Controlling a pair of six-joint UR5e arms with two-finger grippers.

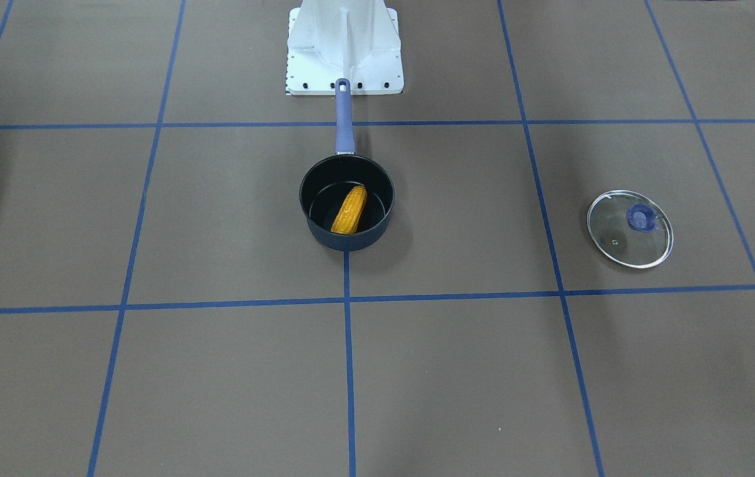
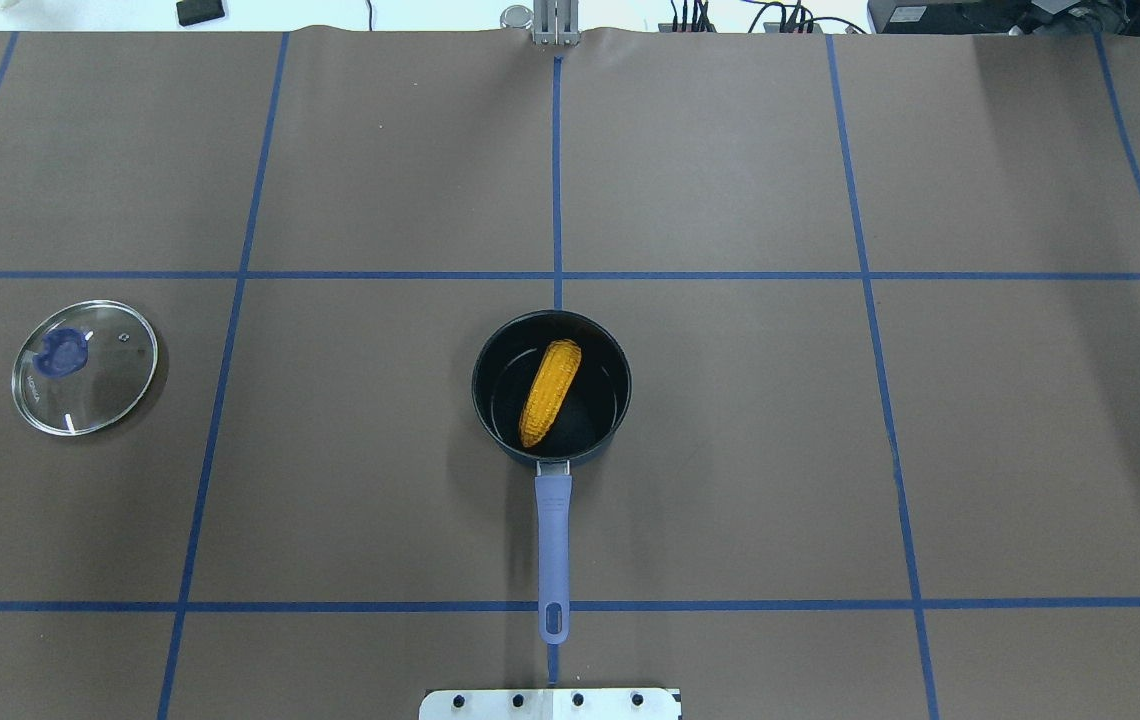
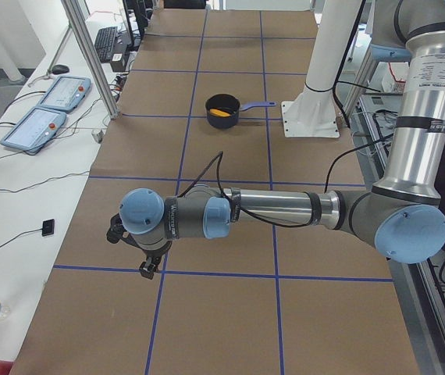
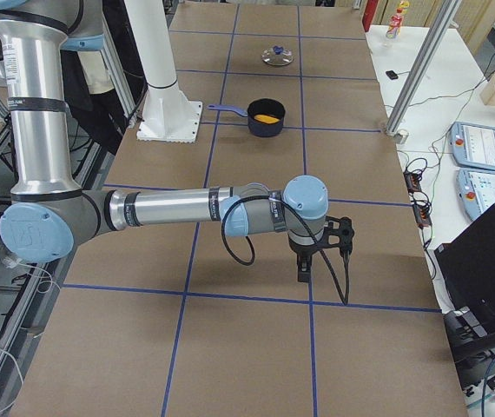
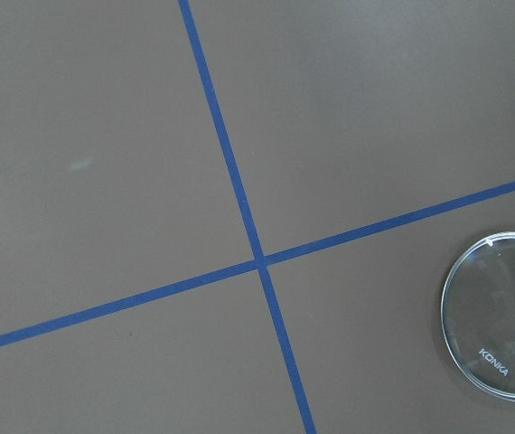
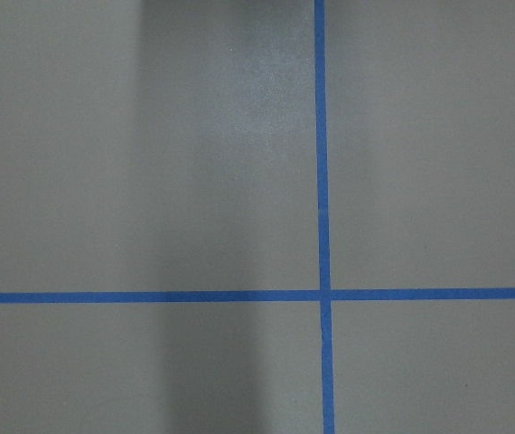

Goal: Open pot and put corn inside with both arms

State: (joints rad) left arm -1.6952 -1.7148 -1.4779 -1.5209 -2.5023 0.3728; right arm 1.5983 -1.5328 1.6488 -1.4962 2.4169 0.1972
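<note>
Corn (image 2: 550, 392) is lying inside the open pot (image 2: 479, 385), its long axis slanting across the pot and well apart from both grippers. Left gripper (image 3: 146, 269) and right gripper (image 4: 304, 274) are hanging at opposite table ends; I cannot tell how far open either is. Neither arm is nearer.

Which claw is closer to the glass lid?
Left. The left claw hangs near the lid, which shows at its camera's edge. The right claw is at the opposite end of the table, beyond the pot.
</note>
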